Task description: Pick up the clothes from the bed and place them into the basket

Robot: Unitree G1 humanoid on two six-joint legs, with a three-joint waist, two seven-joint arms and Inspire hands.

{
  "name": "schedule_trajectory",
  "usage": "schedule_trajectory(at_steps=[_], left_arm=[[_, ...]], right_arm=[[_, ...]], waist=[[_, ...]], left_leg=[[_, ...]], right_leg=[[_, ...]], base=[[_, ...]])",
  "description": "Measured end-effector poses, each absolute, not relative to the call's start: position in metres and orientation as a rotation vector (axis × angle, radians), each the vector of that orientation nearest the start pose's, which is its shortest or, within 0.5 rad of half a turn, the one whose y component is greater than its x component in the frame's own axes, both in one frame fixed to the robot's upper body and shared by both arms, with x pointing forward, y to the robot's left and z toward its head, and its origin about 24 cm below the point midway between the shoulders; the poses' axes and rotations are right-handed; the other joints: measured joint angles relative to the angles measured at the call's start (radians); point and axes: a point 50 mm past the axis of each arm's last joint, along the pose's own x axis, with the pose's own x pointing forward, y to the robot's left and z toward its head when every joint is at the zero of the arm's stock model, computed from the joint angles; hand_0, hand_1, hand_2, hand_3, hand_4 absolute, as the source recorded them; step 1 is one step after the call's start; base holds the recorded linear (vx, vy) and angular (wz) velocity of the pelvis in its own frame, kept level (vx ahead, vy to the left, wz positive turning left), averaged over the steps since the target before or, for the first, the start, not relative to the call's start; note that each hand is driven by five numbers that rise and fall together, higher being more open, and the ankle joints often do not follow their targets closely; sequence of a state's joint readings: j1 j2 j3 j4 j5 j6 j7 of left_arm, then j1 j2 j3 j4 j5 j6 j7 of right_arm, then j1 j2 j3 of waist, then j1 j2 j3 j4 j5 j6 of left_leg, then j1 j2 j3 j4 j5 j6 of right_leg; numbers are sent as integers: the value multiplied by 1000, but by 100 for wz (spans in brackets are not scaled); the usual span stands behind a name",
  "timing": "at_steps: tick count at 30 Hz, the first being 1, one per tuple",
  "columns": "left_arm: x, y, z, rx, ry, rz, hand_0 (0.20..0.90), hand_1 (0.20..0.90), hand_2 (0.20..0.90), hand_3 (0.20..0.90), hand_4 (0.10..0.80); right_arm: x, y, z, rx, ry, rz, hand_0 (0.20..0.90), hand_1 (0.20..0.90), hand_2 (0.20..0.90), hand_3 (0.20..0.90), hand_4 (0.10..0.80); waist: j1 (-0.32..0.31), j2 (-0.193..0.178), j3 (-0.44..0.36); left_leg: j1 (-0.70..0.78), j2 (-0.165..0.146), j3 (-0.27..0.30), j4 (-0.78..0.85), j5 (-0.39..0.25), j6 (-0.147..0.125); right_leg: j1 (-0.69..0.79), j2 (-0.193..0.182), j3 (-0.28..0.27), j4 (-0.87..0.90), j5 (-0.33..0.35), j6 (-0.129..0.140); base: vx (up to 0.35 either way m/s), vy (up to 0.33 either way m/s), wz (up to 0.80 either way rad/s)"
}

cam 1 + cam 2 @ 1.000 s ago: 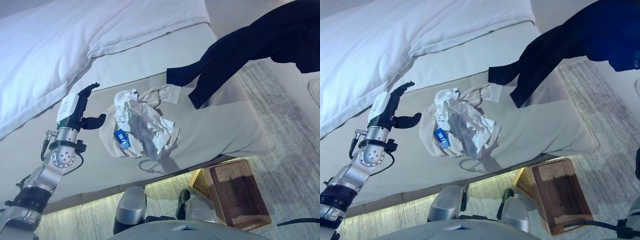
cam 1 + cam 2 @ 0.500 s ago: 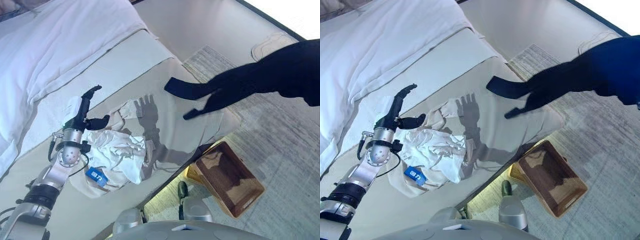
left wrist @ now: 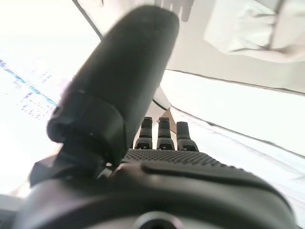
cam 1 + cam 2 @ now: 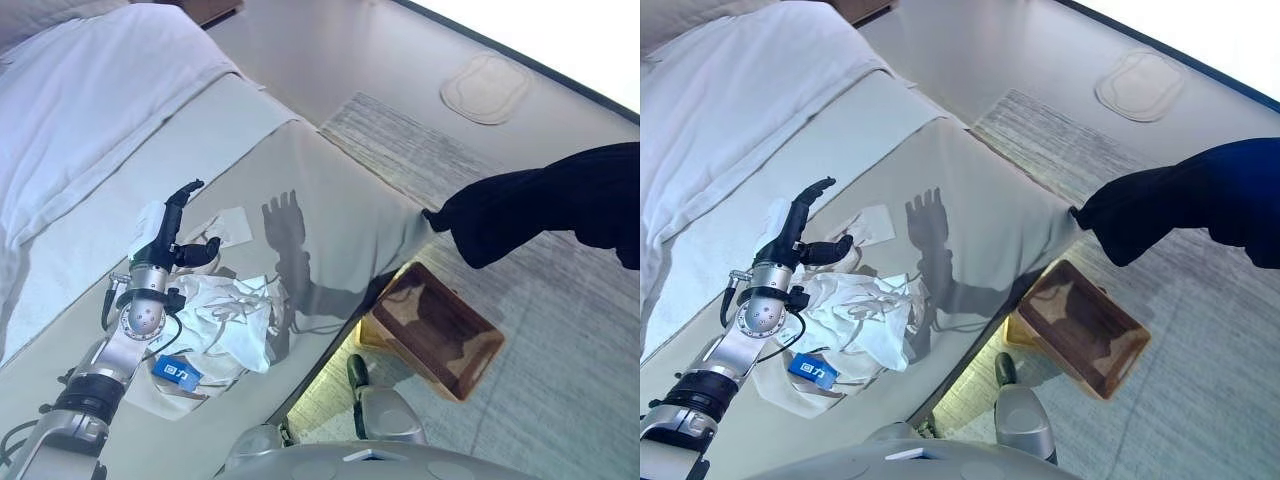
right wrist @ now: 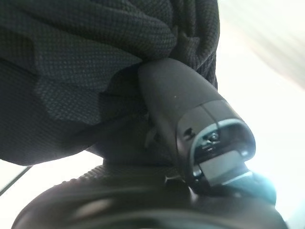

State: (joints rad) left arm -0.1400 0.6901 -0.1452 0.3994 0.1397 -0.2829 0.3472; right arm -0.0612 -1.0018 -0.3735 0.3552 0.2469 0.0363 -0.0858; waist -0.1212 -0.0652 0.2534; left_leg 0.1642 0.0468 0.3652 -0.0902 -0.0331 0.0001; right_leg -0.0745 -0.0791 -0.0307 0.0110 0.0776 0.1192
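Across the upper left of the eye views lies the bed [image 4: 330, 200], and at the right edge the dark garment [image 4: 540, 205] hangs in the air, above and to the right of the brown basket [image 4: 435, 330] on the floor at lower centre. It sags in soft folds, so it looks light and limp; it will likely drape and trail, and gathering a bunched part seems the safest hold. The right hand [image 5: 190, 124] shows only in its wrist view, thumb pressed into the dark fabric, grasping it. At lower left the crumpled white clothes [image 4: 225, 320] rest on the bed, equally soft; pinching the raised middle of the heap should lift most of it. Just above them the left hand [image 4: 170, 235] hovers with fingers straight, holding nothing. Smallest is a blue tag [image 4: 176, 373] on the white pile; its print reads "回力"
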Motion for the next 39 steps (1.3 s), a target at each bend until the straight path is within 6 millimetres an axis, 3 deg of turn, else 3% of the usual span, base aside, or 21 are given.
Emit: schedule_trajectory(at_steps=[1,3,5,7,15,30,34,35,39], left_arm=[[269,286,65,828,-117,211,900,900,900,900,800],[266,288,62,829,-102,213,900,900,900,900,800],[265,288,60,828,-94,212,900,900,900,900,800],[265,286,56,813,-82,214,900,900,900,900,800],[262,280,47,777,-61,228,900,900,900,900,800],[262,283,46,782,-41,243,900,900,900,900,800],[262,283,46,782,-41,243,900,900,900,900,800],[262,283,46,782,-41,243,900,900,900,900,800],[261,283,45,782,-39,242,900,900,900,900,800]], right_arm=[[225,-423,169,-629,33,-616,300,300,300,200,100],[223,-424,163,-618,46,-638,300,300,300,200,100],[223,-424,163,-618,41,-653,300,300,300,200,100],[222,-424,164,-619,37,-667,300,300,300,200,100],[219,-428,155,-600,81,-706,300,300,300,200,100],[215,-425,99,-508,303,-594,300,300,300,200,100],[215,-425,98,-504,310,-589,300,300,300,200,100],[217,-412,72,-493,394,-512,300,300,300,200,100],[210,-409,45,-458,494,-497,300,300,300,200,100]], waist=[[4,-12,-11],[4,-19,-27],[6,-9,-33],[6,4,-40],[9,44,-66],[7,43,-70],[7,43,-70],[5,44,-70],[7,40,-88]], left_leg=[[-1,5,6,0,2,-6],[-9,7,-10,18,-3,-16],[-19,22,-18,39,-3,-18],[-16,37,-35,43,-1,-21],[8,47,-56,26,9,-37],[33,42,-48,14,9,-37],[33,42,-48,14,9,-37],[33,43,-48,14,9,-37],[30,46,-55,13,10,-38]], right_leg=[[-8,-11,-38,17,-32,-48],[-20,-1,-49,33,-28,-44],[-3,13,-51,6,-5,-70],[18,28,-60,-14,6,-79],[48,46,-75,-30,8,-82],[65,41,-67,-33,8,-82],[65,41,-67,-33,8,-82],[66,39,-67,-35,8,-82],[72,37,-75,-46,8,-82]], base=[[-3,-60,-15],[8,-18,-5],[0,0,0],[-13,-10,8],[-13,5,5],[-5,-20,-1],[0,0,0],[0,0,0],[-5,-7,6]])
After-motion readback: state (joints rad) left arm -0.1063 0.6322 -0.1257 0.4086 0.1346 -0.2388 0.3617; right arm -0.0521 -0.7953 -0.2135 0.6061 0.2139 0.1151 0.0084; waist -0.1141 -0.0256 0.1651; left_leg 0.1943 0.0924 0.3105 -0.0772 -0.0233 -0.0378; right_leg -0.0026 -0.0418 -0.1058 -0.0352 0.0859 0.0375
